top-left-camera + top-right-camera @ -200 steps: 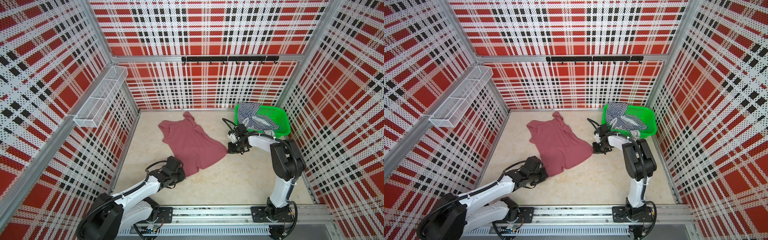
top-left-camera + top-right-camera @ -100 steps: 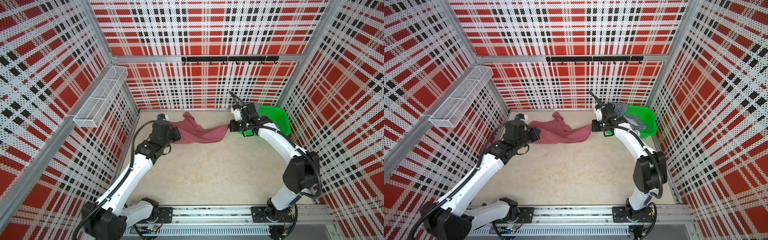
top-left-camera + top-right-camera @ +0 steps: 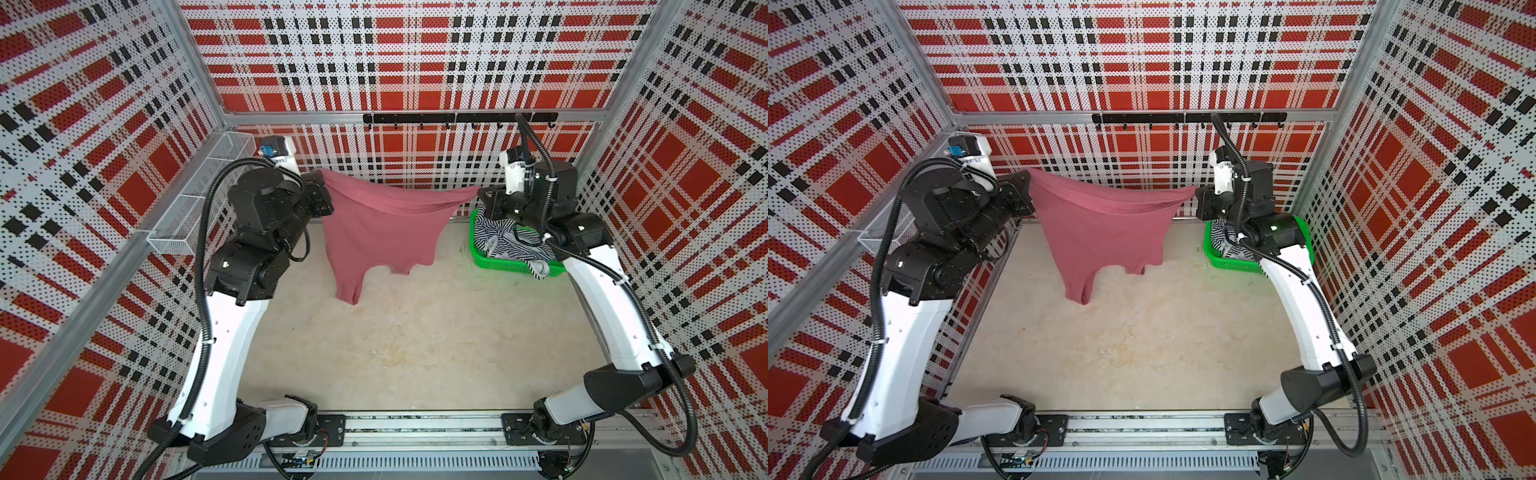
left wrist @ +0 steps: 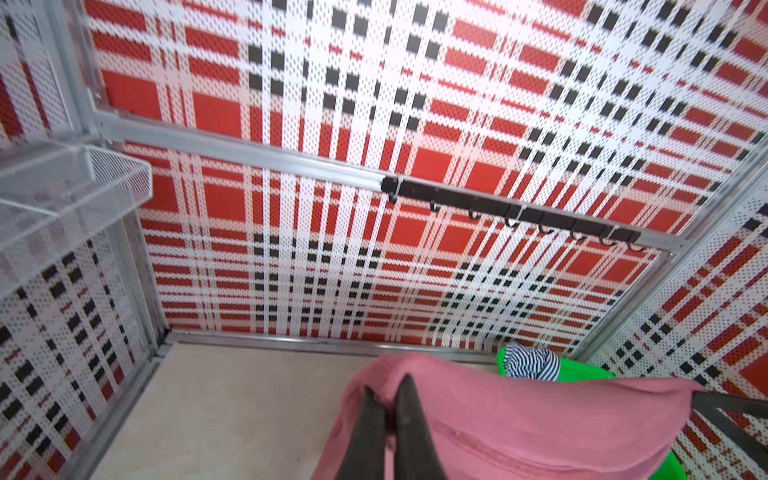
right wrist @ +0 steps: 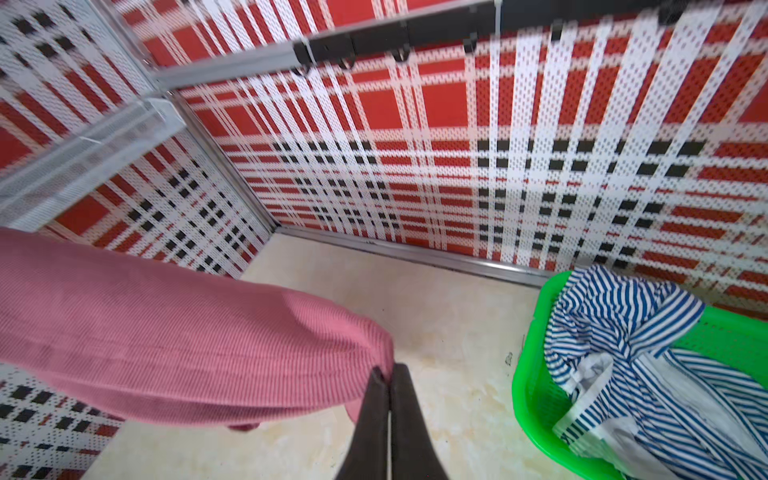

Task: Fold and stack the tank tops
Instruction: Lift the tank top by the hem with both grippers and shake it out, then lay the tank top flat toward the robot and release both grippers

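The dusty rose tank top (image 3: 382, 232) (image 3: 1100, 232) hangs in the air above the back of the floor, stretched between both grippers, with its straps dangling lowest. My left gripper (image 3: 326, 195) (image 4: 388, 384) is shut on one corner of it. My right gripper (image 3: 478, 194) (image 5: 388, 370) is shut on the opposite corner. The rose cloth (image 4: 519, 419) (image 5: 166, 332) drapes from both sets of fingers. The navy-and-white striped tank top (image 3: 511, 241) (image 5: 631, 357) lies crumpled in the green basket (image 3: 490, 264) (image 5: 528, 399), partly hidden behind the right arm in both top views.
The green basket stands at the back right against the wall. A white wire shelf (image 3: 203, 195) juts from the left wall beside my left arm. A black hook rail (image 3: 457, 118) runs along the back wall. Bare beige floor (image 3: 415, 345) lies below the garment.
Both arms have risen from floor level, lifting the rose tank top off the floor. It went from lying flat, to stretched low, to hanging in the air.
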